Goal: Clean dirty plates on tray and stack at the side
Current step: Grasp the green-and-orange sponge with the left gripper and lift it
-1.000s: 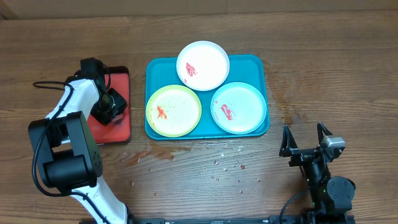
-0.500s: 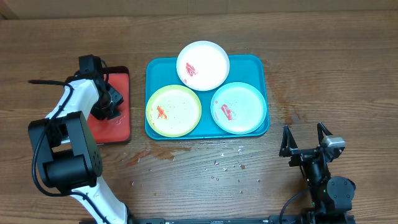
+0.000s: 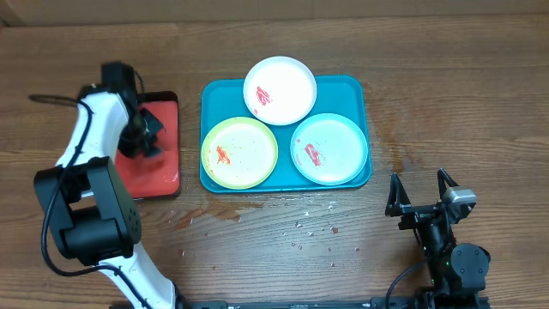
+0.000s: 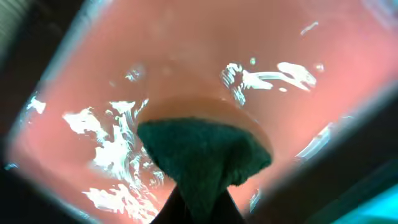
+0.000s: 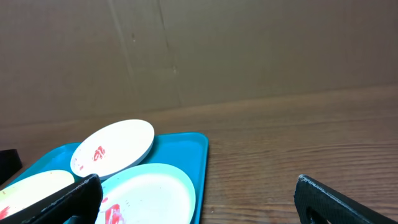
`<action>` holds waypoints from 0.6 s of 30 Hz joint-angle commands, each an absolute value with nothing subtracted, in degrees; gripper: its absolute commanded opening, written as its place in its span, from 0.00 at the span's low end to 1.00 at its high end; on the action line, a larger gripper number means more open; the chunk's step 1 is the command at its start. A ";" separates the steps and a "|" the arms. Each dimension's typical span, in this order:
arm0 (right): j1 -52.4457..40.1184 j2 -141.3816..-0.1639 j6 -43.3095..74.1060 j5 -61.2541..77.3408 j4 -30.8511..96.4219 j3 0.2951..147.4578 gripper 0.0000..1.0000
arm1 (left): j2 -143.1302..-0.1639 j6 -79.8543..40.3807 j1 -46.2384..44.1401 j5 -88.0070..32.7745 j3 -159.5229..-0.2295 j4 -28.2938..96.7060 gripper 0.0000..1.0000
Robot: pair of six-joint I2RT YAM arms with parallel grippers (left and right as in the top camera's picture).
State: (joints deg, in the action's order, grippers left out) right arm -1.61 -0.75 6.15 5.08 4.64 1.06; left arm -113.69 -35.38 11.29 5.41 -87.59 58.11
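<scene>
The left gripper (image 3: pixel 144 137) is seen over the red tray (image 3: pixel 163 176), which lies on the table (image 3: pixel 472 86) just left of the teal-blue tray (image 3: pixel 210 94); its fingers are closed on a dark green cloth (image 4: pixel 205 155), which is pinched at its near end and fanned out over the glossy red surface; whether the cloth touches that surface cannot be told from the blurred wrist view; white glints are scattered across the red tray around the cloth

The right gripper (image 3: pixel 418 180) is held at the near right of the table, well apart from both trays; its fingers are spread wide and nothing is held between them

All three plates are found on the teal-blue tray; the white plate (image 3: pixel 280 90) is set at the far side and overhangs the far rim; the yellow-green plate (image 3: pixel 239 152) is placed at the near left, its edge reaching the left rim; the pale teal plate (image 3: pixel 329 148) is placed at the near right; a red smear is carried by each plate, and fine specks are strewn over the yellow-green one; small crumbs (image 3: pixel 313 227) are scattered on the table just in front of the teal-blue tray
</scene>
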 commanded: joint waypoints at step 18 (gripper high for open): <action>-1.87 -0.40 5.93 4.54 4.38 0.47 1.00 | -119.42 -31.90 11.35 9.52 -94.50 58.46 0.04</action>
